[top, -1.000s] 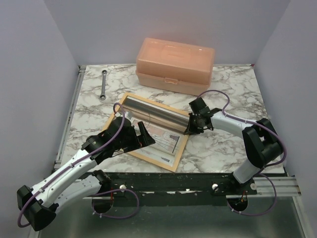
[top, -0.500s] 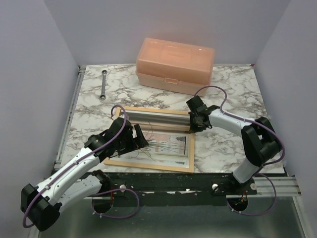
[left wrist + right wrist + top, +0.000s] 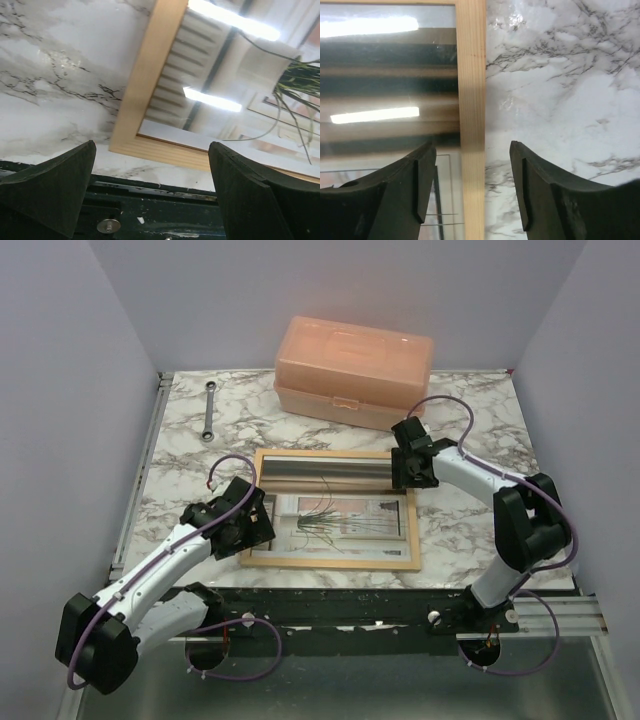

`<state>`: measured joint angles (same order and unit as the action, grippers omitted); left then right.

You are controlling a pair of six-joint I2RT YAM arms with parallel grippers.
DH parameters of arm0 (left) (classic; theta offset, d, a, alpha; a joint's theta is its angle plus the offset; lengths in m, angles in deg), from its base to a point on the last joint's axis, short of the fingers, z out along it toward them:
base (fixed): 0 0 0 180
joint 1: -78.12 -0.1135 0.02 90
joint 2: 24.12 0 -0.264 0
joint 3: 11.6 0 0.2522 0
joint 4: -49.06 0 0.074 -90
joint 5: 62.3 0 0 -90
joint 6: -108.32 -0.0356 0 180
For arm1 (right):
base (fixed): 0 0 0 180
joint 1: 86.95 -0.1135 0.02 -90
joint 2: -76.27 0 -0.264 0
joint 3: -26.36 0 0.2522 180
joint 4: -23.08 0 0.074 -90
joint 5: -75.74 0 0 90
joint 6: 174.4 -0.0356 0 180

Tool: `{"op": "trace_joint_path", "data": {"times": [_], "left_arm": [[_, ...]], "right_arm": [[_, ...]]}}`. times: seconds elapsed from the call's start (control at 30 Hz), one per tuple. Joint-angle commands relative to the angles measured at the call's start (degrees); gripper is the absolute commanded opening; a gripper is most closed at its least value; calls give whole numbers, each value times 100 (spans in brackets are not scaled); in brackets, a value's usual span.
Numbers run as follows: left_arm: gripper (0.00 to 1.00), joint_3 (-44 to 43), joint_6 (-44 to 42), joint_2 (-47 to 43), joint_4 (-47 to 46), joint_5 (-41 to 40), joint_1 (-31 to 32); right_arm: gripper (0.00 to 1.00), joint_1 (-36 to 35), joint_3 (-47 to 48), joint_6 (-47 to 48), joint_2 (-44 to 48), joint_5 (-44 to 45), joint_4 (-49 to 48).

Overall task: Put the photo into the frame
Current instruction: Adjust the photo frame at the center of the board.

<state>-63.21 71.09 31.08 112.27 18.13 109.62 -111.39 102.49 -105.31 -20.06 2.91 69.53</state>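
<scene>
The frame, thin light wood, lies flat on the marble table, its long sides running left to right. The photo of a spindly plant shows inside it under glass that reflects the ceiling lights. My right gripper hovers open over the frame's right rail, which passes between the fingers untouched. My left gripper stands open at the frame's near left corner with nothing between its fingers. The plant in the photo shows at the right of the left wrist view.
A peach plastic box stands at the back of the table. A wrench lies at the back left. The black mounting rail runs along the near edge, close under the left gripper.
The frame, held up tilted at its right end, has come down flat and turned square to the table. The right gripper has opened off its rail. The left gripper has drawn back left.
</scene>
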Motion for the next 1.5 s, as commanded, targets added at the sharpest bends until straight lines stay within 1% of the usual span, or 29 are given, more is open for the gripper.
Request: {"op": "trace_joint_path", "data": {"times": [0.0, 0.07, 0.2, 0.3, 0.37, 0.5, 0.6, 0.63, 0.83, 1.03, 1.2, 1.23, 1.3, 1.37, 1.47], "left_arm": [[98, 207, -234, 151, -55, -254, -335], [98, 260, -303, 211, -158, -203, -469], [97, 351, -422, 351, -391, 54, -616], [96, 440, -575, 505, -682, 352, -681], [95, 436, -681, 661, -865, 587, -681], [93, 405, -772, 877, -1008, 792, -680], [91, 409, -817, 979, -1170, 948, -681], [90, 414, -825, 1023, -1234, 1161, -681], [87, 546, -807, 1091, -1425, 1614, -626], [84, 924, -384, 622, -1494, 1959, -104], [81, 1214, 335, 204, -1751, 2212, 799], [81, 1224, 500, 162, -1829, 2230, 1011], [81, 1170, 748, 165, -1942, 2207, 1409], [80, 1044, 926, 272, -2028, 2164, 1747], [80, 727, 999, 664, -2159, 2103, 2219]], "right_arm": [[76, 92, 143, -17, 177, 57, 259], [83, 124, 39, -91, 331, -367, 320], [91, 223, -364, -235, 712, -1191, 395], [93, 306, -727, -375, 944, -1751, 375], [93, 333, -1030, -479, 1048, -2293, 265], [94, 344, -1393, -697, 1104, -3115, -32], [94, 345, -1422, -773, 1007, -3380, -213], [94, 349, -1370, -748, 944, -3431, -230], [94, 344, -729, -512, 402, -3475, -142], [94, 346, -116, -428, -142, -3627, -113], [94, 344, 205, -339, -515, -3793, -139], [97, 344, 280, -328, -572, -3813, -130], [100, 347, 388, -323, -698, -3893, -147], [100, 336, 481, -347, -791, -3899, -169], [100, 335, 627, -340, -900, -3824, -154]]}}
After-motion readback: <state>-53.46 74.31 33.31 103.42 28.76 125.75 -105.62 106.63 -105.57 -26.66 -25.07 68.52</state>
